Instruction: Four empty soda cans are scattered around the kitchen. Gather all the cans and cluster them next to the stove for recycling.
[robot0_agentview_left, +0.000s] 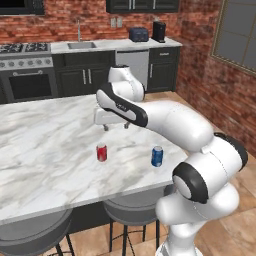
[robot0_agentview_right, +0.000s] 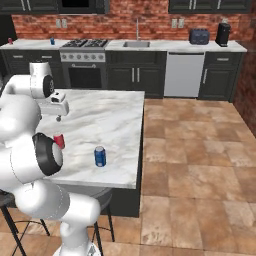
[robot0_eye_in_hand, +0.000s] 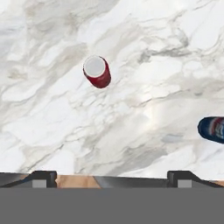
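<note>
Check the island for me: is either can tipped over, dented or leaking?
No. The red can and the blue can both stand upright and apart on the marble island, with no spill or dents visible. The gripper hangs open above the marble beyond them, touching neither.

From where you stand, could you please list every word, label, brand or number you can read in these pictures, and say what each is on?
None can be read.
Blue can: a white band with markings, too blurred to read.
Red can: no lettering can be made out.
Stove: its front knobs show no readable marks.
Toaster and coffee maker on the far counter: too small to tell.
</note>
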